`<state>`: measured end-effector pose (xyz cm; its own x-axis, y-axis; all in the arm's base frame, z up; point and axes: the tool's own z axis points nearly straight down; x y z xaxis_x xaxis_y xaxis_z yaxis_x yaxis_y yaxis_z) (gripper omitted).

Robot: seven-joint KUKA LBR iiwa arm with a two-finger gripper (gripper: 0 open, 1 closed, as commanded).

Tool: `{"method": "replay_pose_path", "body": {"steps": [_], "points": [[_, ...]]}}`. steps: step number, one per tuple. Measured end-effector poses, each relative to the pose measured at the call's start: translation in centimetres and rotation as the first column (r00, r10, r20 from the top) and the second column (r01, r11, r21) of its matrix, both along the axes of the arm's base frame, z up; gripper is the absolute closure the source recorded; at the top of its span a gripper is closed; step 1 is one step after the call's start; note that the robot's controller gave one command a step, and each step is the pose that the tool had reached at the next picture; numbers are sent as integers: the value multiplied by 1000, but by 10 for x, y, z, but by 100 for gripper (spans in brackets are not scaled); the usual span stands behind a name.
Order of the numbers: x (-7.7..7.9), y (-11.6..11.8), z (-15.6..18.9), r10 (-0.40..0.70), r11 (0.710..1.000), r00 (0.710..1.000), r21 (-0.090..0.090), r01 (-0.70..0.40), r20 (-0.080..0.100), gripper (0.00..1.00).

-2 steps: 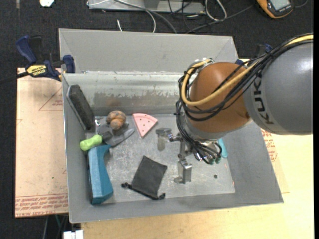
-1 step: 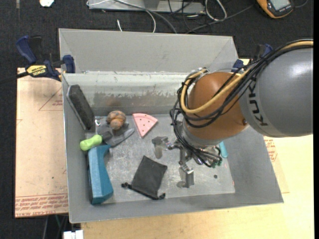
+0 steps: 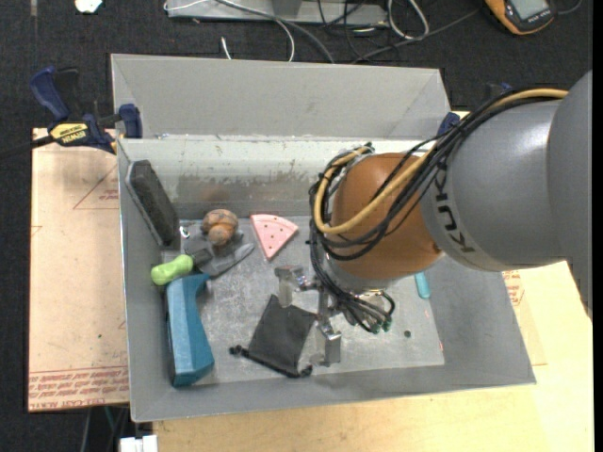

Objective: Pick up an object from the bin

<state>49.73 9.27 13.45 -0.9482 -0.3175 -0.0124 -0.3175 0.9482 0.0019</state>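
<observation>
Black cloth pouch (image 3: pixel 275 337): how much of it is hidden? asks the student.

Tutor: Its right edge runs under the gripper (image 3: pixel 308 315). The rest lies flat on the floor of the bin (image 3: pixel 429 342), just left of the fingers. Well to the right of the fingers, a small blue thing (image 3: pixel 423 285) is cut off by the orange wrist cover (image 3: pixel 377 224); its kind cannot be told.

Student: And the fingers?

Tutor: They stand apart. One finger (image 3: pixel 285 286) is above the pouch's upper corner and the other is at its right edge. Nothing is clamped between them. Whether either tip touches the cloth cannot be told.

Student: What lies around them?

Tutor: Above the upper finger, near it, is a pink wedge (image 3: pixel 273 234). Farther up and left is a brown wrinkled ball (image 3: pixel 220 224). Left of the fingers is a green-handled tool (image 3: pixel 173 270) with a grey end. A blue block (image 3: pixel 187 332) lies left of the pouch. Farthest left, a black block (image 3: pixel 153 201) leans at the bin's wall.
</observation>
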Motion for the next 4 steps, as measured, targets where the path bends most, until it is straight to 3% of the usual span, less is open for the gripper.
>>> {"method": "replay_pose_path", "body": {"steps": [1, 2, 3, 4], "points": [[12, 25, -55, 322, 947, 947, -3, -322, 2, 0], [14, 28, -63, 282, 959, 959, -2, -282, -1, 0], [-7, 22, -64, 203, 979, 979, 0, -203, -3, 100], [-7, 22, -64, 203, 979, 979, 0, -203, -3, 100]]}}
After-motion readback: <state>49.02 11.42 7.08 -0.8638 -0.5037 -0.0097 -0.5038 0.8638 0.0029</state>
